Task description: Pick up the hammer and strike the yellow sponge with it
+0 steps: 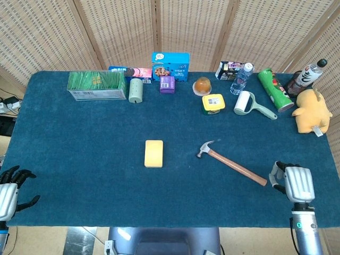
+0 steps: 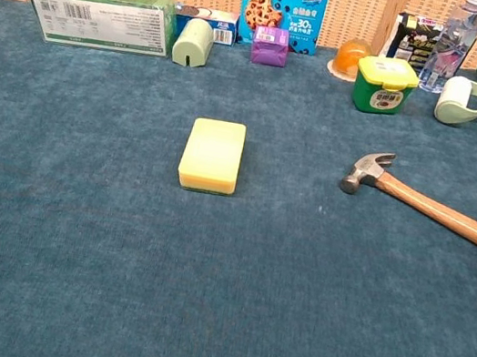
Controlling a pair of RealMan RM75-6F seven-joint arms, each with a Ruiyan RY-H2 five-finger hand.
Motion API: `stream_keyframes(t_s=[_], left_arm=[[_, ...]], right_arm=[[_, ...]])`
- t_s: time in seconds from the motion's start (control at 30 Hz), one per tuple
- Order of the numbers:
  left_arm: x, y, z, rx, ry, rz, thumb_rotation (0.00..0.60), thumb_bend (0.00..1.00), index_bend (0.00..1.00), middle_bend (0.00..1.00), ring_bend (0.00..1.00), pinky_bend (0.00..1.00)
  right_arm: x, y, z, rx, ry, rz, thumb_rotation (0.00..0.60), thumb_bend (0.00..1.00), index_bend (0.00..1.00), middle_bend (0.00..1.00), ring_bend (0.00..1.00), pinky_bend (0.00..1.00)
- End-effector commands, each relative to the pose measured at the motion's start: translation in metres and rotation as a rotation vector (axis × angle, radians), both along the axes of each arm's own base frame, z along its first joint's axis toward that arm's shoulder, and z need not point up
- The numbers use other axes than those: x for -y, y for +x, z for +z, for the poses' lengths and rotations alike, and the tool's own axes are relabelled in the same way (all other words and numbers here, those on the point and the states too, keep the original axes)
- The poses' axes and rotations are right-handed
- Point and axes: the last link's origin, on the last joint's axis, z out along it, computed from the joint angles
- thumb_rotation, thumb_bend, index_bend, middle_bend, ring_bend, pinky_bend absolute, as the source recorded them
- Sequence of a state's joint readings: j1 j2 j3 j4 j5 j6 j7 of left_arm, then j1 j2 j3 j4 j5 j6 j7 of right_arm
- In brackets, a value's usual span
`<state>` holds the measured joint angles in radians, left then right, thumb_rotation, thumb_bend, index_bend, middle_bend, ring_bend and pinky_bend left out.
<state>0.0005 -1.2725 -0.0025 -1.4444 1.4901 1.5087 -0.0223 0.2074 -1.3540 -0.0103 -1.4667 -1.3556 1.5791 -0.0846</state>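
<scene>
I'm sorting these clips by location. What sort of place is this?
Probably a staged test table in a lab: blue cloth over the table, wicker screens behind it, and a back row of unrelated goods such as a cookie box and a lint roller.

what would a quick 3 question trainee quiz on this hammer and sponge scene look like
1. True or false: the right hand grips the hammer.
2. The hammer's head points toward: A) the yellow sponge B) the plush toy C) the table's near edge.
3. Fill in: the left hand sits at the table's near-____ corner.

Key: 1 false, it lies on the table, apart from the hand. 2 A. 3 left.
</scene>
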Motion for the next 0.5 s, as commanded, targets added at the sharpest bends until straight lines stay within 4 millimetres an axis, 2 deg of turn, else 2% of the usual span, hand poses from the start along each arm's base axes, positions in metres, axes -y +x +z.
stream_keyframes(t_s=[0.03,0.23,0.5], left_arm=[[0.002,0.001,0.0,0.007,0.003,-0.002,0.6,0.2,0.36,0.28,0.12,0.12],[0.004,0.007,-0.001,0.013,-0.001,-0.009,0.6,0.2,0.36,0.28,0.12,0.12],[0.008,0.01,0.0,0.012,-0.001,0.006,0.6,0.2,0.36,0.28,0.12,0.12]], right_arm=[[-0.018,-0.007,0.004,0.007,-0.004,-0.023,0.6,0.39,0.6,0.68,0.65,0.6],[-0.031,-0.012,0.007,0.035,-0.022,-0.029,0.6,0.4,0.6,0.67,0.63,0.58],[-0.033,-0.015,0.01,0.052,-0.028,-0.027,0.6,0.4,0.6,0.66,0.63,0.57]])
